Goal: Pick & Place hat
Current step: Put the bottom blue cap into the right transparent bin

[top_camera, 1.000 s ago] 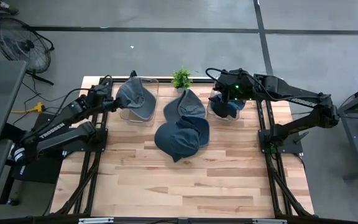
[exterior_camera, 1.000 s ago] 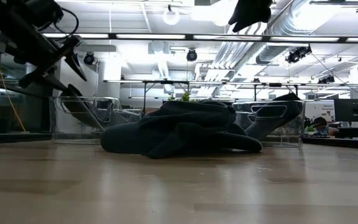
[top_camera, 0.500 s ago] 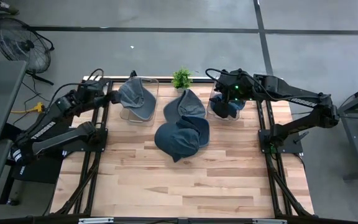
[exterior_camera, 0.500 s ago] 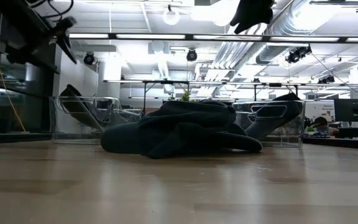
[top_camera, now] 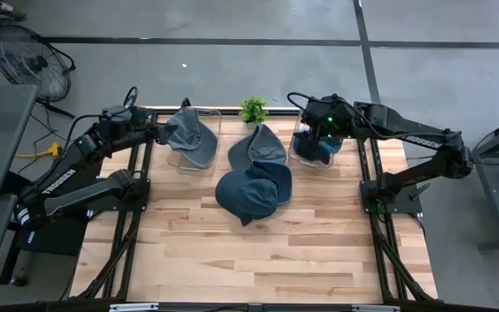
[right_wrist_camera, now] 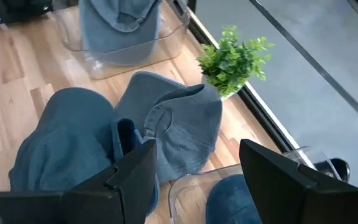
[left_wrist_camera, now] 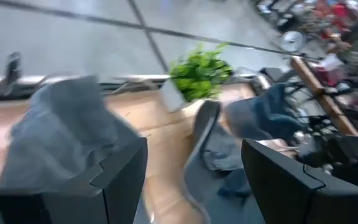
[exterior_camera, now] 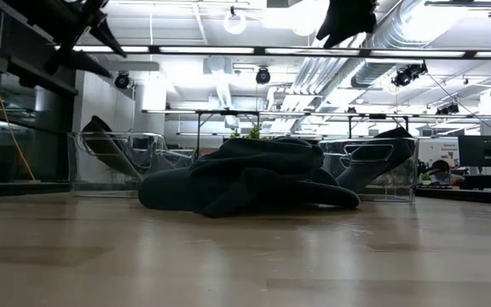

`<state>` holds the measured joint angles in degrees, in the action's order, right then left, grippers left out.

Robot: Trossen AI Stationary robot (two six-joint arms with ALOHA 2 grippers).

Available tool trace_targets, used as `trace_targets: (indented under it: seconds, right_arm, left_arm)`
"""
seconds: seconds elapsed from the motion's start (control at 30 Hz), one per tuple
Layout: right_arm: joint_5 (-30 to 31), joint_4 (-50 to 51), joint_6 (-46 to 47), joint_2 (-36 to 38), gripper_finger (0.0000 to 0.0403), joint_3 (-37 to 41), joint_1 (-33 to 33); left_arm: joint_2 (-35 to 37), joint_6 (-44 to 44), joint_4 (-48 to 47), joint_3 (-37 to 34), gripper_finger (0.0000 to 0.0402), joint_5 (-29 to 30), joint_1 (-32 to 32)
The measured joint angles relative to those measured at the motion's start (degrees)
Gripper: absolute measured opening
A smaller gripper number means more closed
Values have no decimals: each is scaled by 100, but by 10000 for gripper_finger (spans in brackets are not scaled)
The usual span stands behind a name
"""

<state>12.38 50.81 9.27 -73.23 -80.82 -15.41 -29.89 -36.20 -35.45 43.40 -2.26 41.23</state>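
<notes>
One wooden table point(top_camera: 258, 251) under two dark arms; on it, two clear bins along the far edge, left bin point(top_camera: 193, 143) and right bin point(top_camera: 313, 147), and between them one small potted plant point(top_camera: 252, 108) right at the far edge; hats next, and I count four. One grey hat point(top_camera: 189, 134) sits in the left bin, propped up over its rim; one darker blue hat point(top_camera: 317, 152) lies in the right bin; two more lie loose at the table's middle, a grey-blue cap point(top_camera: 260, 146) nearer the far edge and a dark blue hat point(top_camera: 251, 193) overlapping it on the near side; from the low view the loose pair reads as one heap point(exterior_camera: 250, 183) with the bins behind it. Now the end effectors: the left end effector point(top_camera: 157, 132) hangs at the far-left corner, just beside the left bin, fingers spread apart in its wrist view, gripping nothing; the right end effector point(top_camera: 322, 130) is poised above the right bin, fingers point(right_wrist_camera: 272, 180) likewise spread wide, nothing between them, clear of the hat below.
</notes>
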Motion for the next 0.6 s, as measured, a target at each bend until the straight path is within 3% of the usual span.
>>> trace_targets:
  seconds: [0.4,0.6]
  right_arm:
    - [-385,563,633,1,224,45,-186]
    - [-1004,-219,1086,123,224,959,-167]
  left_arm:
    - [-551,659,827,-2,257,-1683,0]
    - [-1015,916,855,-7,257,-2482,-4]
